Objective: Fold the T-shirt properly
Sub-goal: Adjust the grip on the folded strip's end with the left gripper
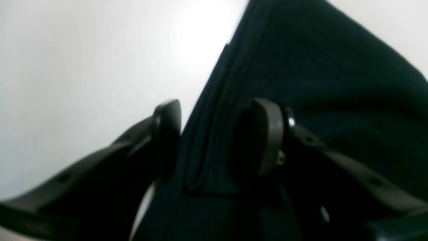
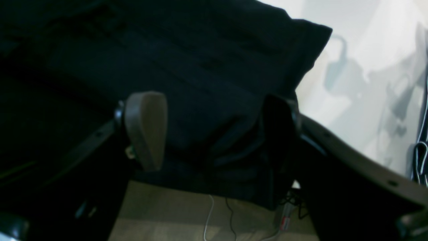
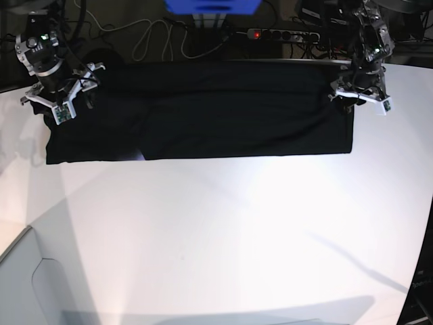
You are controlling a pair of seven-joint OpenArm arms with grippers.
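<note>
White table [image 3: 223,230], black T-shirt [image 3: 223,115] (far edge)

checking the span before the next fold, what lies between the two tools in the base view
Only the black T-shirt, stretched flat along the table's far edge from the right tool to the left tool. Nothing else shows on that stretch in the base view.

Left wrist view: somewhat blurred. T-shirt [image 3: 203,112]: print side hidden from you; far edge merges into dark clutter. Left gripper [image 1: 214,134]: you can't tell whether its fingers touch the cloth.
</note>
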